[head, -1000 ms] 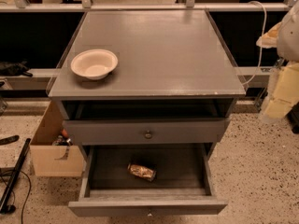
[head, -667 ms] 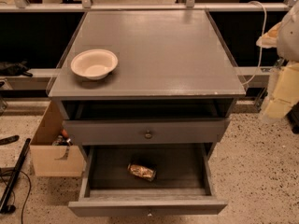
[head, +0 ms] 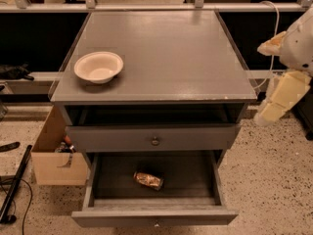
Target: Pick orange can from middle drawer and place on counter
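**A:** What had moved since a second before?

**B:** Only the hand. The orange can [head: 148, 180] lay in the same spot. The hand [head: 274, 106] hung further left than it had been, off the counter's [head: 171, 58] right edge, beside the front right corner.

**A:** Was the hand spread or pressed together?

**B:** Spread. It certainly had no grip on the can, which was well apart from it.

**A:** And where was the can?

**B:** On its side on the dark floor of the middle drawer [head: 151, 214], which stood pulled out below the counter's front edge. It lay near mid-floor, touching no wall.

**A:** Why was it all arranged that way?

**B:** My guess is that the open drawer allowed a reach from above. The upper drawer [head: 155, 141] sat far enough back not to cover the can. The arm was moving in from the right.

**A:** Anything on top?

**B:** A cream bowl [head: 98, 67] near the front left corner. I judged the right half the safer place for the can.
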Controlling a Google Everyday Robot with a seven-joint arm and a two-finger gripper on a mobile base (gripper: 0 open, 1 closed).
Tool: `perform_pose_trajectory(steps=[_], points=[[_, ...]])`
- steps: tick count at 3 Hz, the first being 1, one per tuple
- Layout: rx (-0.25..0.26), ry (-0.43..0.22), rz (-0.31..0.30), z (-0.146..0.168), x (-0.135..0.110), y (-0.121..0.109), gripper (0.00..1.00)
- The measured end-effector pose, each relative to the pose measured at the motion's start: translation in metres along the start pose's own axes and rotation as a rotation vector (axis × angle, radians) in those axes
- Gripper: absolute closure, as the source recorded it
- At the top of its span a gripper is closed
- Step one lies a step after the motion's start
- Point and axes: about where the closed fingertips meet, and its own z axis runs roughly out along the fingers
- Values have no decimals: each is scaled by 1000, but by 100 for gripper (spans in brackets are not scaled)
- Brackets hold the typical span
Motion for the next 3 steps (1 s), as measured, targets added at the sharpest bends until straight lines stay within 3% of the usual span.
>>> perform_pose_trajectory(steps=[1,2,3], points=[[-27,-99,26,34,-2,-3,0],[-44,-138,64,58,7,3,0],[-39,-143,72,60,7,4,0]])
